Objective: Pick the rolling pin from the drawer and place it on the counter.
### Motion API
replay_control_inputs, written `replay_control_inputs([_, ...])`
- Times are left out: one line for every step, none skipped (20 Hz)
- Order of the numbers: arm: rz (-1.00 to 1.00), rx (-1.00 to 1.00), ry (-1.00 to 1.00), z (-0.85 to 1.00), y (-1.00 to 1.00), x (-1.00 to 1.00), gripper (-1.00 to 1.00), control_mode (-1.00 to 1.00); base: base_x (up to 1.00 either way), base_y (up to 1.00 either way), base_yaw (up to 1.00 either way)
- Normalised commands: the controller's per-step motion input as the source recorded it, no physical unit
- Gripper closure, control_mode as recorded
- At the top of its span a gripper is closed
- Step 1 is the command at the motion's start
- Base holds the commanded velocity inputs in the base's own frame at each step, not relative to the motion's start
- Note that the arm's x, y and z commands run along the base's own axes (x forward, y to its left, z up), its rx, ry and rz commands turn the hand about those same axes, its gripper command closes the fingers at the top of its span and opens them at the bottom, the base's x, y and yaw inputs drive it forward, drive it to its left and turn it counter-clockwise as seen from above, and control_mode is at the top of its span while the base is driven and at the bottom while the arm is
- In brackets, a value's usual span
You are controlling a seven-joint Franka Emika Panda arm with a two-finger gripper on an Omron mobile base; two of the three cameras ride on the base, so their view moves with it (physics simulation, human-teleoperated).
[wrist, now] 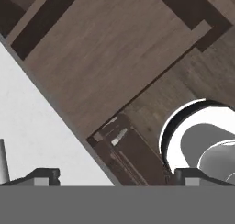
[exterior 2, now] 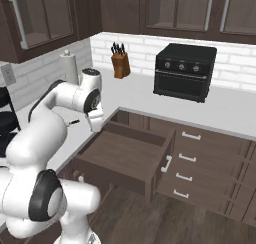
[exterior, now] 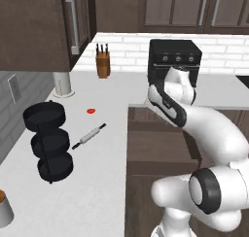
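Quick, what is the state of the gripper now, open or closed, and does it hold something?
Gripper: open and empty, fingertips wide apart, above the drawer; the rolling pin lies on the counter.

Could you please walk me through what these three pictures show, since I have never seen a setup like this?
It is a rendered kitchen with a white robot arm. Two pictures come from cameras on its base, behind it to the left and right; the third looks along its hand. The drawer stands pulled open, and nothing shows inside it. The rolling pin lies on the counter, beside a black three-tier rack and a small red thing. A knife block and a black oven stand further back. The jaws, wide apart in the hand view, hold nothing and hang over the drawer's edge.
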Motion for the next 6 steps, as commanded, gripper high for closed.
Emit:
replay_control_inputs([0.00, 0.00, -0.12, 0.16, -1.00, -0.31, -1.00, -1.00, 0.00, 0.00, 0.00])
replay_control_inputs([0.04, 0.00, -0.19, 0.00, -1.00, -0.14, -1.00, -1.00, 0.00, 0.00, 0.00])
replay_control_inputs([0.09, 0.00, -0.22, 0.00, -1.00, 0.00, -1.00, -1.00, 0.00, 0.00, 0.00])
replay_control_inputs([0.13, 0.02, -0.20, 0.00, -1.00, 0.00, -1.00, -1.00, 0.00, 0.00, 0.00])
replay_control_inputs([0.16, 0.03, -0.18, 0.00, -1.00, 0.11, -1.00, -1.00, 0.00, 0.00, 0.00])
replay_control_inputs([0.19, 0.04, -0.14, -0.19, -1.00, 0.34, -1.00, -1.00, 0.00, 0.00, 0.00])
